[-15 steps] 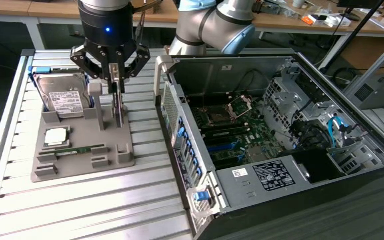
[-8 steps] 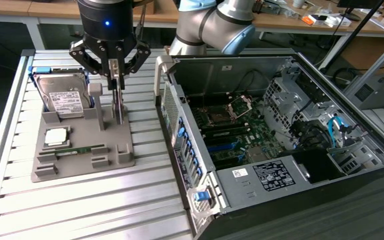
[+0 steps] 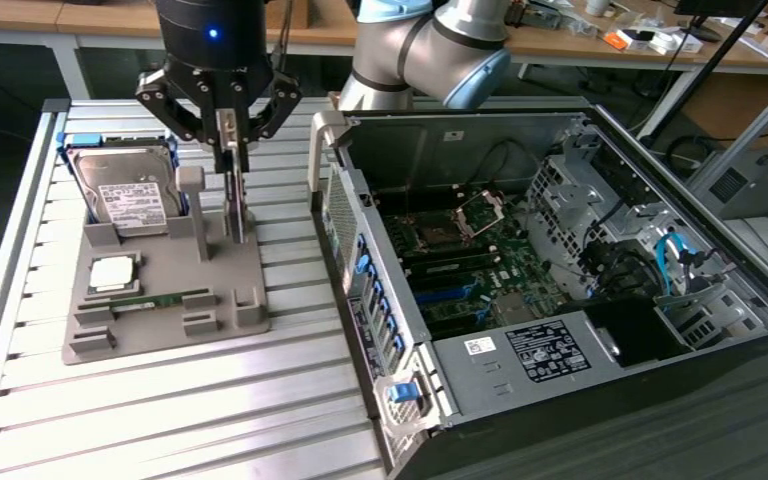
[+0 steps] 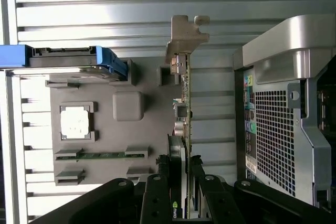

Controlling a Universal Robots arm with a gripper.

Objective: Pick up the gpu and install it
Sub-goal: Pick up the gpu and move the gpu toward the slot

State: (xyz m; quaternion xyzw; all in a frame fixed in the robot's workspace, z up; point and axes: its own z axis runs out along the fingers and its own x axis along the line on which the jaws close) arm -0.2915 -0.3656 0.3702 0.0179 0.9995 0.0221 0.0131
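The gpu point(image 3: 236, 205) stands on edge over the right side of the grey holder block point(image 3: 244, 275), a thin dark card. In the wrist view the gpu point(image 4: 185, 103) runs edge-on, with its pale metal bracket point(image 4: 185, 35) at the far end. My gripper point(image 3: 232, 150) comes down from above and is shut on the card's top edge. Its black fingers point(image 4: 160, 182) press the card from both sides, and the gripper point(image 4: 181, 179) sits at the end away from the bracket. Whether the card's lower edge still rests in the holder I cannot tell.
On the holder also sit a silver hard drive point(image 3: 124, 190) in a blue frame, a square processor point(image 3: 113, 272) and a green memory stick point(image 3: 157, 300). The open computer case point(image 3: 558, 250) lies to the exterior view's right, its motherboard point(image 3: 471, 270) exposed. Ribbed aluminium table point(image 3: 157, 420) lies below.
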